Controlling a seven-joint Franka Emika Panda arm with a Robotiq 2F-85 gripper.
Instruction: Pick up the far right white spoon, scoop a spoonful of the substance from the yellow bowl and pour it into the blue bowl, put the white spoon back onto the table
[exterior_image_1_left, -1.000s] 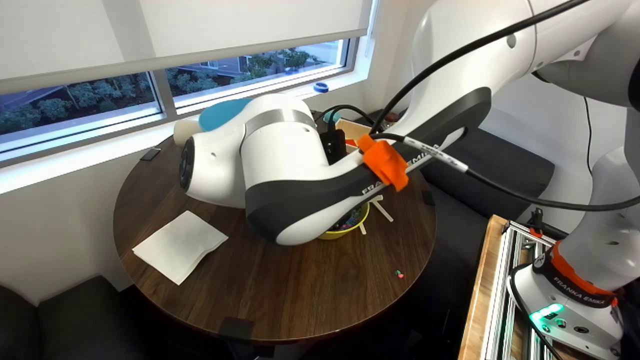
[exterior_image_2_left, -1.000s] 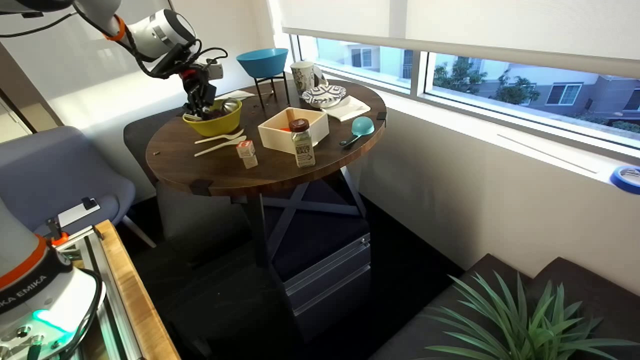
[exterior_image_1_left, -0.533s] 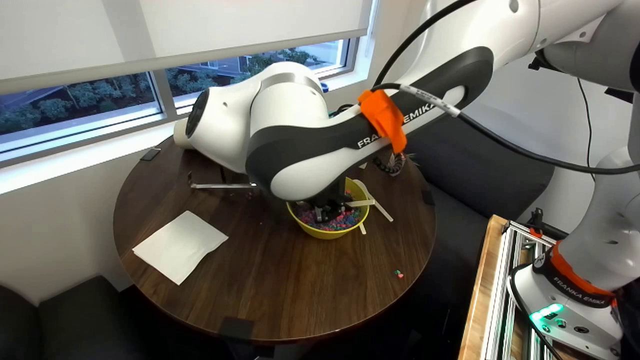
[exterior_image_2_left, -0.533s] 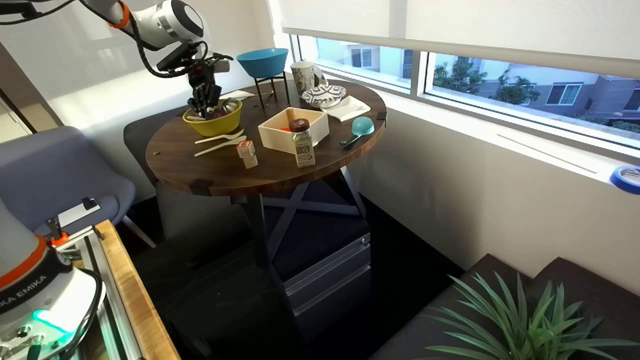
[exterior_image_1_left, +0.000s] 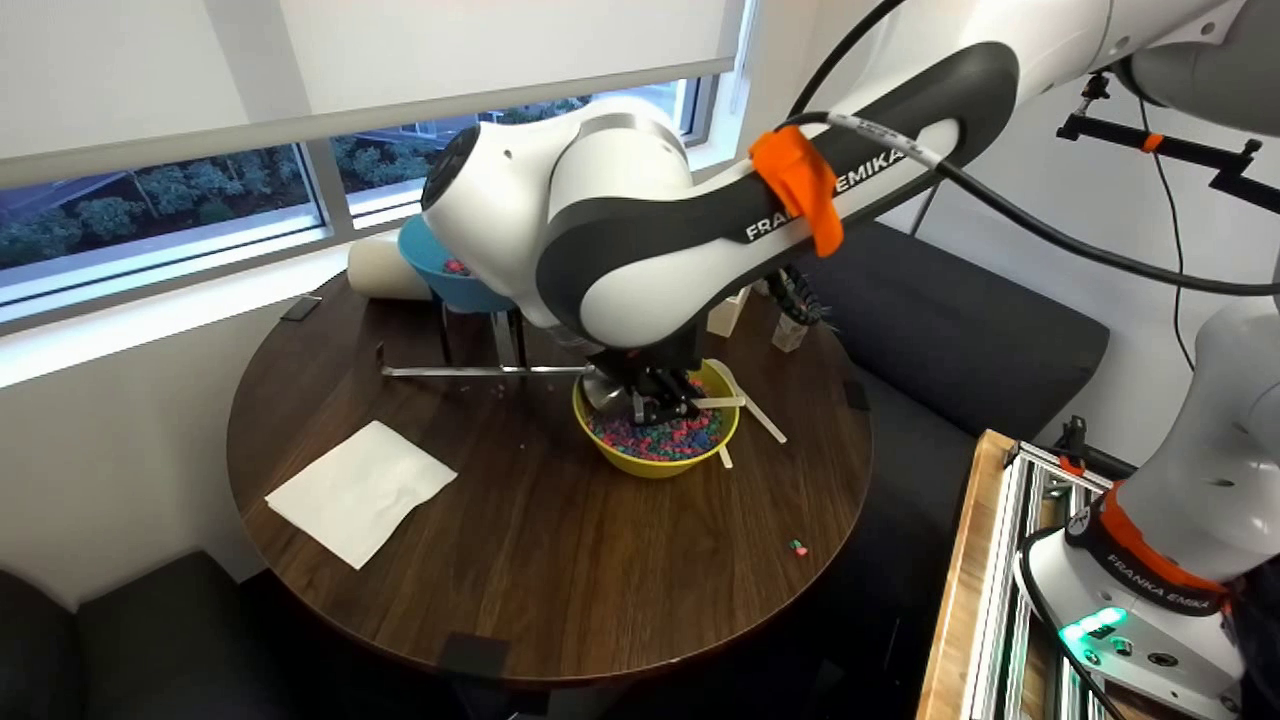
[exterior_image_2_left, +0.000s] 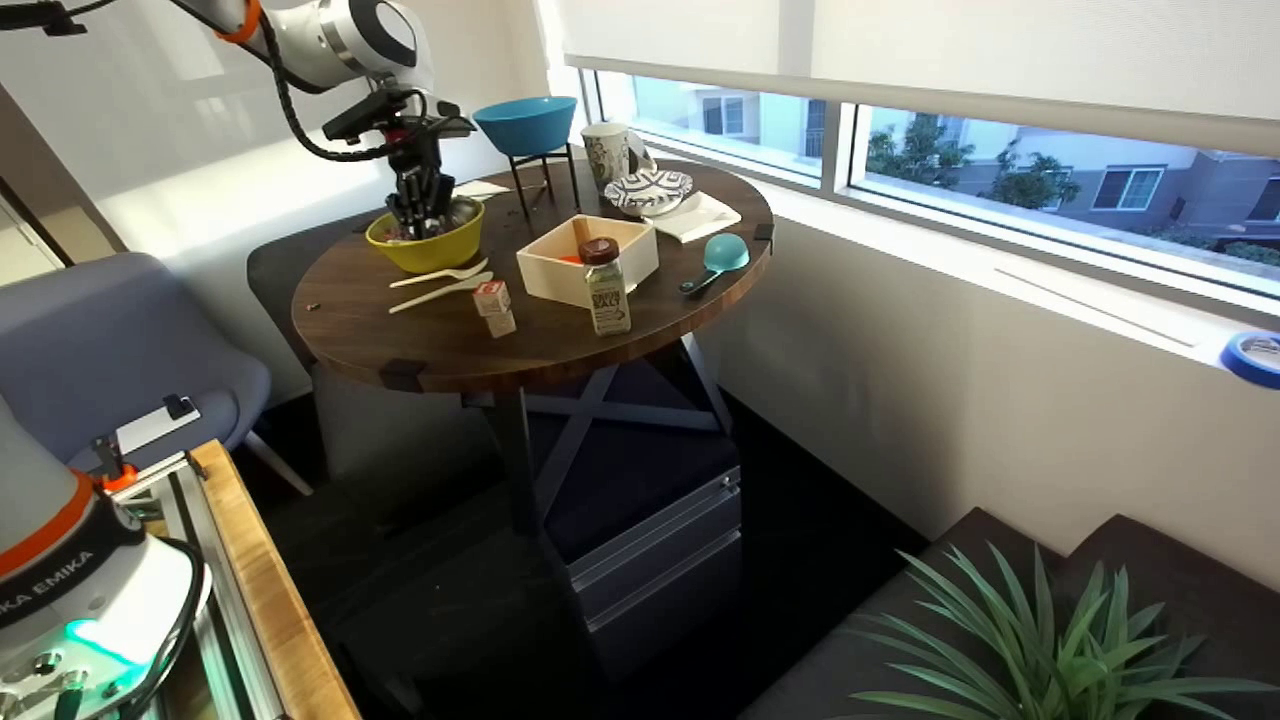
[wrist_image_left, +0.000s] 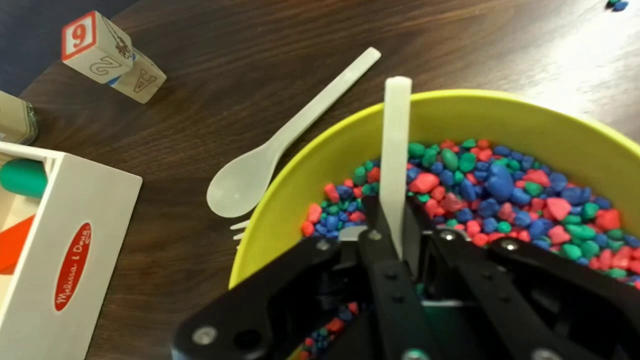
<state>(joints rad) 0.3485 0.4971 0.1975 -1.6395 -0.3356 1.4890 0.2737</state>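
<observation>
"Holding something, are we?"
"We're clamping the white spoon (wrist_image_left: 395, 140) in the gripper (wrist_image_left: 393, 210), over the yellow bowl (wrist_image_left: 475, 115), mid wrist view."
"We're seeing blocks (wrist_image_left: 111, 57) upper left, a white box (exterior_image_1_left: 602, 393) crowding us."

Glossy wooden table (wrist_image_left: 450, 50), smooth yellow bowl (wrist_image_left: 460, 114), rough substance (wrist_image_left: 500, 184), matt plastic white spoon (wrist_image_left: 395, 145)

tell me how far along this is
Done: the gripper holds what seems the white spoon, bowl end hidden. In hand: perhaps scooping, low at the yellow bowl. Left: probably pouring into the blue bowl, where pieces show, then laying the spoon on the table.
</observation>
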